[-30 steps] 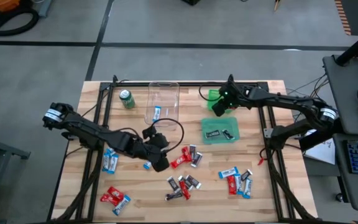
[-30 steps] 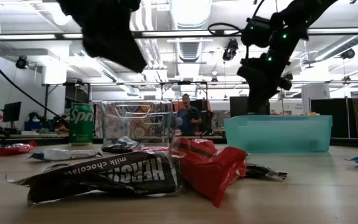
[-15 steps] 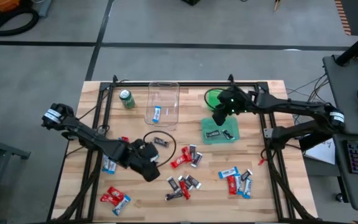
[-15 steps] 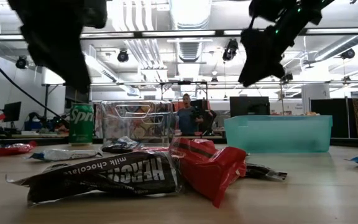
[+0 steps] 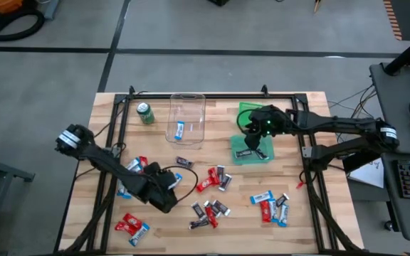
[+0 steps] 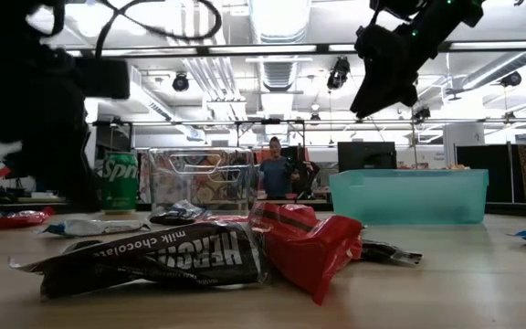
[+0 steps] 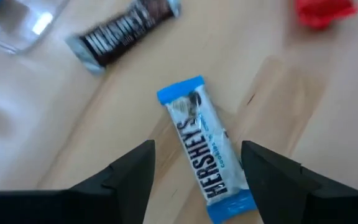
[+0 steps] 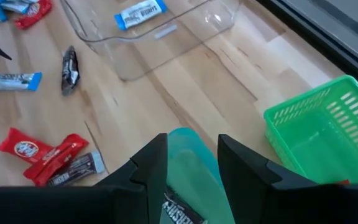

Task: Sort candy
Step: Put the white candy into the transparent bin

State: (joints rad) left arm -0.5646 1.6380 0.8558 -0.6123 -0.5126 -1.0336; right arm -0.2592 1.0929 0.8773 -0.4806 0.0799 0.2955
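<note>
Blue-and-white wrapping marks the candy bar (image 7: 209,148) lying flat on the wooden table (image 5: 297,227) between the spread, empty fingers of the left gripper (image 7: 197,163), which hovers low over the table's front left part. Just beyond it lie a black-and-silver bar (image 7: 124,29) and a red wrapper (image 7: 324,11).

Over the teal bin (image 5: 253,148) at right centre, the right gripper (image 8: 192,157) hangs with its fingers parted and nothing visible between them; a dark bar (image 8: 181,208) lies in the bin below. A green basket (image 8: 324,127) sits just behind the teal bin.

A clear plastic box (image 5: 186,117) toward the back holds one blue-and-white bar (image 5: 179,129), and a green soda can (image 5: 145,112) stands to its left.

More candy is scattered across the table's front half: a red and dark group (image 5: 215,178) near the centre, another (image 5: 208,212) nearer the front, a blue, red and dark cluster (image 5: 271,206) at front right, and red and blue bars (image 5: 132,226) at front left.

A person (image 6: 272,169) is seen in the room behind.
</note>
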